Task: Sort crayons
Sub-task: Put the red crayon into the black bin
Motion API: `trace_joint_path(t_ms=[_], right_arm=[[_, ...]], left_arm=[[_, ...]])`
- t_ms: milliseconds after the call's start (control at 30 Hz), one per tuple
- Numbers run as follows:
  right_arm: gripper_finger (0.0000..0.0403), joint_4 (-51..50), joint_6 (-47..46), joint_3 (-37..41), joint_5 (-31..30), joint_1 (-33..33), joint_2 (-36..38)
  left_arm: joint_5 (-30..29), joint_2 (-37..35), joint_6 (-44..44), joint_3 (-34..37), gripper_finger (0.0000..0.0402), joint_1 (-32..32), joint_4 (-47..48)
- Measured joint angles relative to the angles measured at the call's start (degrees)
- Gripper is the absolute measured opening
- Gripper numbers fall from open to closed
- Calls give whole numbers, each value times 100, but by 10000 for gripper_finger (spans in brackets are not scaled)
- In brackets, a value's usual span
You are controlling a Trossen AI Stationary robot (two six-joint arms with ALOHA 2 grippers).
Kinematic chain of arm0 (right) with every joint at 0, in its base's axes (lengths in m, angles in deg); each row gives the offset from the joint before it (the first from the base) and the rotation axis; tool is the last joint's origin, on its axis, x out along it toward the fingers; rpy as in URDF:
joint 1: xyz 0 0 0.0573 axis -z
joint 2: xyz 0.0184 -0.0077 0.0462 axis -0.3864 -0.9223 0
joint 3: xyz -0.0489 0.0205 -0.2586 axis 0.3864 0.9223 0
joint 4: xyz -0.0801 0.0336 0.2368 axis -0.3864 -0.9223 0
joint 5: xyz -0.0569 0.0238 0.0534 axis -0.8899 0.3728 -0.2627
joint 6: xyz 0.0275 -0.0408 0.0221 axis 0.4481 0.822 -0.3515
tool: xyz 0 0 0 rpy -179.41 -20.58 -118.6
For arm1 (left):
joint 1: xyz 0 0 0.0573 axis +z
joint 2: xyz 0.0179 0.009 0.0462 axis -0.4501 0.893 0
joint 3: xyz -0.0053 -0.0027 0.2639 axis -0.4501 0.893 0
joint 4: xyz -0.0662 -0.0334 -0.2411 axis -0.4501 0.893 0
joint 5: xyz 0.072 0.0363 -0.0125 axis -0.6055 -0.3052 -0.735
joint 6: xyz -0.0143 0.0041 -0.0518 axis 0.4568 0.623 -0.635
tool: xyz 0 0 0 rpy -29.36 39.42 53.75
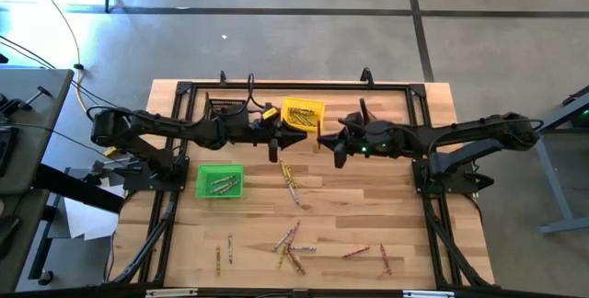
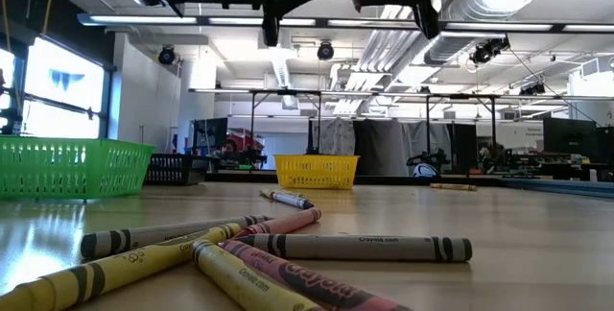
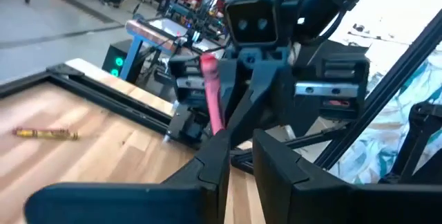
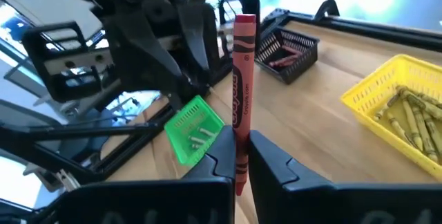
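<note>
- The right gripper [image 4: 240, 156] stood clamped on 1 red crayon [image 4: 242, 92], held level above mid-table.
- The left gripper [image 3: 239, 156] faced it; it was empty, narrowly open.
- Other crayons [image 1: 293, 248] lay loose on the table [image 1: 368, 206].

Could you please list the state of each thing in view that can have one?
Right claw: shut on red crayon, held level.
Left claw: empty, narrowly open.
Yellow bin: holds yellow crayons.
Green bin: holds a few crayons.
Black bin: holds red crayons.
Loose crayons: lying flat on table.
</note>
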Motion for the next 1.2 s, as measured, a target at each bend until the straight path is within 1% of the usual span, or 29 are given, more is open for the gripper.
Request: trace_joint_path(t_ms=[133, 367, 567, 733, 900, 1200], right_arm=[[7, -219, -128, 0, -27, -18, 0], [7, -304, -144, 0, -31, -18, 0], [7, -295, -144, 0, 20, -18, 0], [7, -255, -211, -2, 20, -18, -25], [7, 47, -298, -2, -3, -18, -187], [7, 104, -352, -4, -29, -57, -356]], left_arm=[[7, 2, 126, 0, 80, 0, 7], [-6, 2, 201, 0, 142, 0, -2], [-304, 2, 166, -4, 177, 0, -180], [-324, 2, -141, -4, 184, 0, -187], [-455, 2, -419, -4, 184, 26, -107], [-557, 360, -1026, -4, 184, 4, -155]])
